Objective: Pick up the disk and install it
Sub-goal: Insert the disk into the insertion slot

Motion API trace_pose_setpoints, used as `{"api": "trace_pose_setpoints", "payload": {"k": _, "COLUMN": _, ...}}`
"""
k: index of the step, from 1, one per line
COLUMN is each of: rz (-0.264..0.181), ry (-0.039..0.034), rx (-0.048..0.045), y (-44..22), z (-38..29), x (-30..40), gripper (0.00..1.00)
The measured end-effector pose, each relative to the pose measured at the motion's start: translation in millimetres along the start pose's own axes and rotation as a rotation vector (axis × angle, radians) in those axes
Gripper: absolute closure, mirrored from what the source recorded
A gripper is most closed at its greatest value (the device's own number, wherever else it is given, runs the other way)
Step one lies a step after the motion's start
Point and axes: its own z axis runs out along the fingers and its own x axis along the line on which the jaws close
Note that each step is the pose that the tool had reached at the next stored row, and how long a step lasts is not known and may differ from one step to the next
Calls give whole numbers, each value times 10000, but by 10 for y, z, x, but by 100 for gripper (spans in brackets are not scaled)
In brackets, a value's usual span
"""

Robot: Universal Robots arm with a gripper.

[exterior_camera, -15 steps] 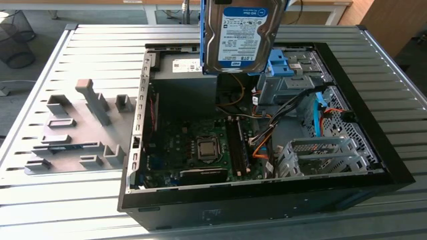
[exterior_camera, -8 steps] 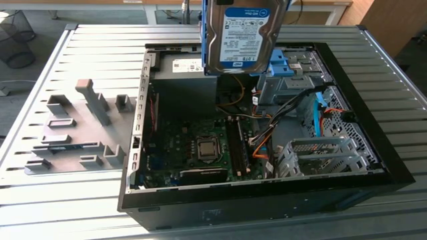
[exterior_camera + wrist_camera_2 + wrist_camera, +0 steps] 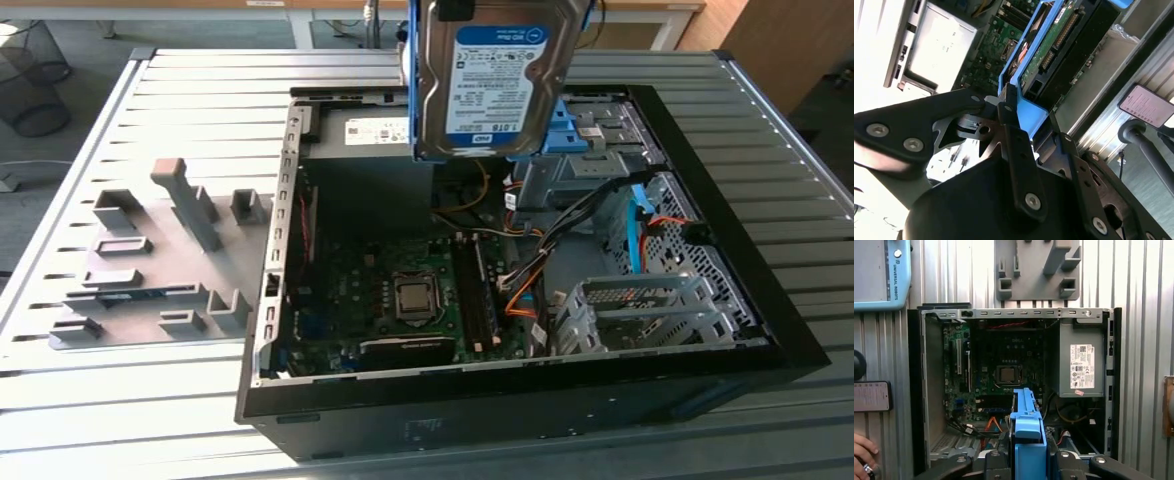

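Observation:
The disk (image 3: 497,80), a silver drive with a white-and-blue label and blue side rails, hangs upright at the top of the exterior view. It is above the back half of the open computer case (image 3: 747,300), near the power-supply box. In the second wrist view my gripper (image 3: 1024,117) is shut on the disk (image 3: 1064,40) at its blue rail, with black fingers (image 3: 1011,135) on either side. The first wrist view looks down past the blue rail of the disk (image 3: 1026,425), clamped in my gripper (image 3: 1028,460), into the case.
Inside the case are the motherboard (image 3: 400,290), a grey power-supply box (image 3: 1081,367), a grey metal bay (image 3: 641,305) and blue brackets (image 3: 587,130). A grey fixture plate (image 3: 147,260) lies on the slatted table at the exterior view's left. A person's hand (image 3: 864,455) rests beside the case.

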Motion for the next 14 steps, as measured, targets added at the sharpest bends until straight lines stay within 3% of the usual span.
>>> {"api": "trace_pose_setpoints", "payload": {"k": 6, "rz": 1, "ry": -1, "rx": 1, "y": -3, "z": 17, "x": 190, "gripper": 64}}
{"api": "trace_pose_setpoints", "payload": {"k": 9, "rz": 1, "ry": 2, "rx": 0, "y": -25, "z": 28, "x": 241, "gripper": 64}}
{"api": "trace_pose_setpoints", "payload": {"k": 14, "rz": 1, "ry": 2, "rx": 0, "y": -160, "z": 62, "x": 261, "gripper": 64}}
